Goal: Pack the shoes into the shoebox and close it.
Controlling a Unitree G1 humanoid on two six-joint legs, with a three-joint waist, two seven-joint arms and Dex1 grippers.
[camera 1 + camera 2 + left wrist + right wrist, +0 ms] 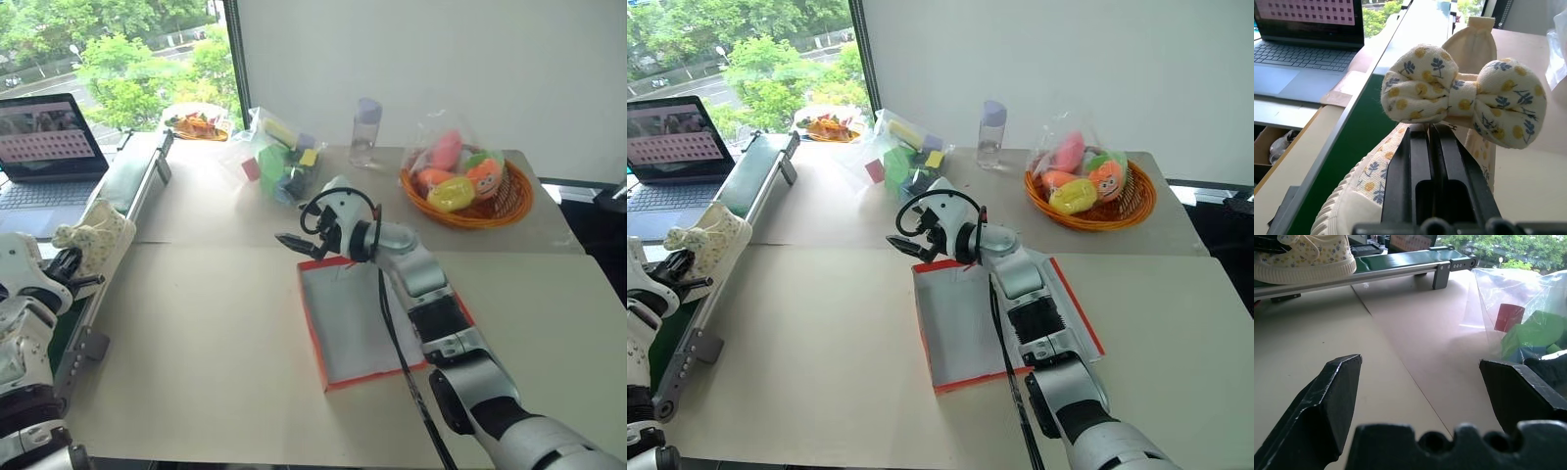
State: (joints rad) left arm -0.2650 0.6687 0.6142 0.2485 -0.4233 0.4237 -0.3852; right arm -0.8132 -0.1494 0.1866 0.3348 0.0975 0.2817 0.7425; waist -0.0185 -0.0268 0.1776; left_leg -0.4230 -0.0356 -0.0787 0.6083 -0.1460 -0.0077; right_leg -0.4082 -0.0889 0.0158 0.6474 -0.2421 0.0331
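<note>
right up against the left wrist lens i've got the left gripper (1432,142) with its two black fingers pressed together, pinched under the bow of a shoe (1464,98). cream fabric, little blue sprigs and yellow dots, ribbed sole showing below. i read that as a grip on the shoe, though the exact contact hides under the bow.

from the head view the same shoe (98,235) sits at the robot's far left, on a green conveyor strip (127,176) that runs along the table's edge beside a laptop (49,147). i can make out just this one shoe; i can't tell where its partner is.

over in the middle, the right gripper (904,243) hangs with its jaws spread wide, holding nothing, just at the far edge of the shoebox (965,328). the box lies open and flat on the table (803,323), grey-white inside, orange-red rim, nothing in it. an orange basket (1087,211) of toys and a bag of blocks (906,162) stand behind, well clear.

so, my read: early days. one shoe gripped, none packed, lid not closed. left to do: carry this shoe across to the box, fetch the other, shut it.
</note>
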